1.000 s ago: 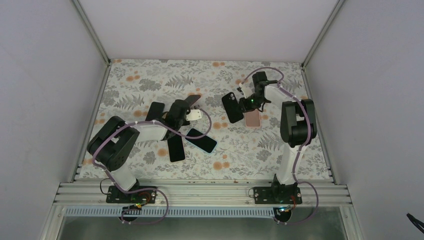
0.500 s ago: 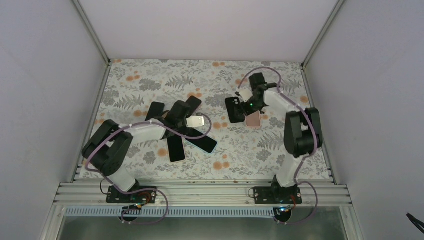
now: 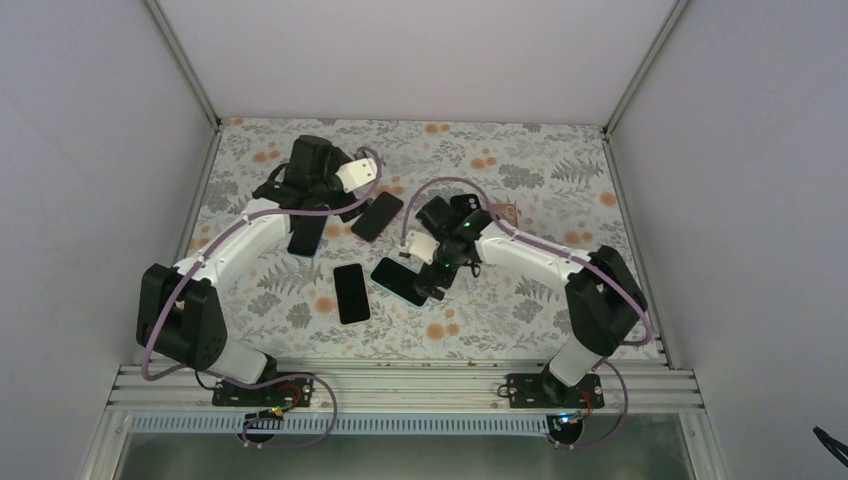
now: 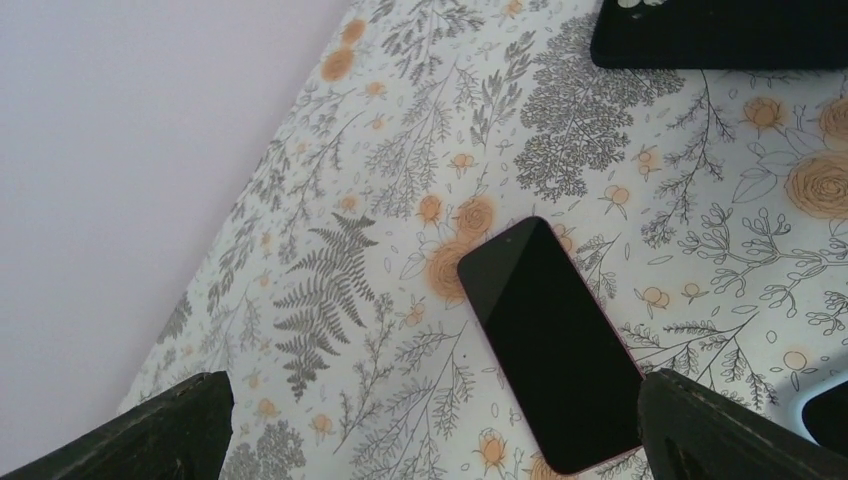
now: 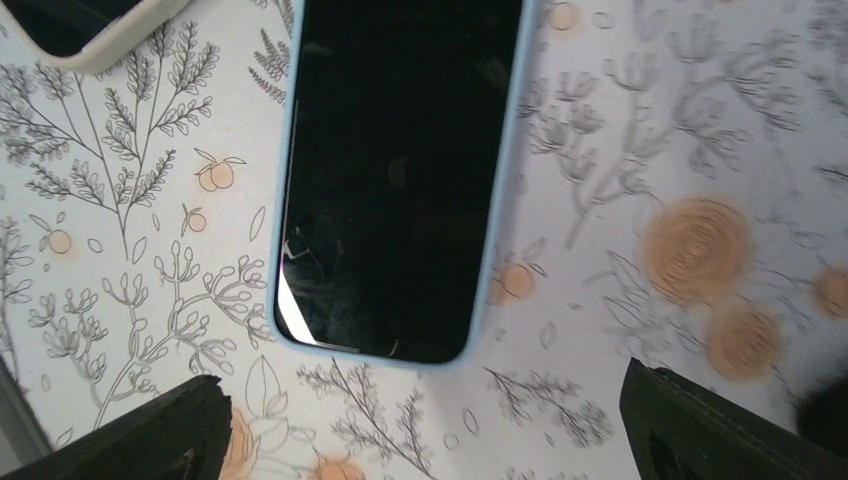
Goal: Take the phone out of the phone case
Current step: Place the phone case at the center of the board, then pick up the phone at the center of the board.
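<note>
A phone in a light blue case (image 3: 396,279) lies screen up near the table's middle; the right wrist view shows the same phone (image 5: 400,180) just ahead of the fingers. My right gripper (image 3: 433,262) (image 5: 430,435) hovers over its right end, open and holding nothing. My left gripper (image 3: 318,195) (image 4: 430,440) is just left of the table's middle, open and empty. A dark-screened phone with a thin pink rim (image 4: 550,345) lies on the cloth ahead of it, close to the right finger (image 4: 730,430).
Three more dark phones lie flat on the floral cloth (image 3: 560,290): one below the left gripper (image 3: 305,236), one behind the right gripper, one nearer the front (image 3: 351,293). A pink case (image 3: 506,212) peeks out behind the right arm. The cream-rimmed phone (image 5: 90,45) is left of the blue-cased one.
Both grippers have gone from shut to open. The left arm rose over the phone cluster. The right arm came from farther back to the blue-cased phone.
</note>
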You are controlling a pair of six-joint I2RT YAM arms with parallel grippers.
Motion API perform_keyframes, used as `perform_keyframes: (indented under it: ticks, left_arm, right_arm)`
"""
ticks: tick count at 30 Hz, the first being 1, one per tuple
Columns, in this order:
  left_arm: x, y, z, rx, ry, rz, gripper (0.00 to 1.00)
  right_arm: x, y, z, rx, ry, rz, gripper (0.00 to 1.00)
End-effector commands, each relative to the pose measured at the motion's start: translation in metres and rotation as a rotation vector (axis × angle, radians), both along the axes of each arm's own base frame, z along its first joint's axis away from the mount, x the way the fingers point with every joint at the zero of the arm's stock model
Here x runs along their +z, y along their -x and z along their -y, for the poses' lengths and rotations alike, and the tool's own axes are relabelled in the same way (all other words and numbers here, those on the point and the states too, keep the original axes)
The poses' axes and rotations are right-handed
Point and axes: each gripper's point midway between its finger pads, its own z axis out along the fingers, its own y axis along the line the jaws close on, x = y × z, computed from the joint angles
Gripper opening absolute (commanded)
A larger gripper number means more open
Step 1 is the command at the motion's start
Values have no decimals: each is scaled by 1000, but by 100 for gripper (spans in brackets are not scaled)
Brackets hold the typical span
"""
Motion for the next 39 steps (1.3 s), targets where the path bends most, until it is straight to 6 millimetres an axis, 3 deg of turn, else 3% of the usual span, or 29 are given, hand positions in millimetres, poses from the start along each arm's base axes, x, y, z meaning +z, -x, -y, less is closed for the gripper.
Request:
perform_keyframes:
  ticks: [1, 7, 14, 23, 28, 30, 32, 36, 39]
  left_arm:
    - [19, 7, -10, 33, 76, -39, 100]
    - [19, -8, -31, 137, 74, -13, 100]
    - [13, -8, -35, 162, 76, -20, 100]
    - [6, -12, -38, 181, 71, -22, 100]
    - [5, -13, -36, 174, 77, -31, 100]
    - [5, -13, -34, 167, 84, -43, 100]
    - [3, -11, -30, 147, 96, -68, 100]
    - [-12, 5, -10, 30, 114, -208, 100]
    - [-26, 14, -4, -28, 132, -320, 100]
  right_arm:
    - [-27, 6, -14, 28, 75, 9, 100]
    - [-45, 10, -38, 61, 116, -8, 100]
    - [-53, 11, -56, 75, 112, -47, 100]
    - [-79, -4, -39, 30, 245, 21, 100]
    - [-91, 6, -38, 61, 261, -1, 100]
    - [-95, 9, -38, 73, 258, -6, 93]
    - [-93, 7, -38, 72, 250, 9, 79]
    - [-77, -3, -42, 61, 206, 53, 55]
    - [-61, -15, -42, 39, 178, 98, 50]
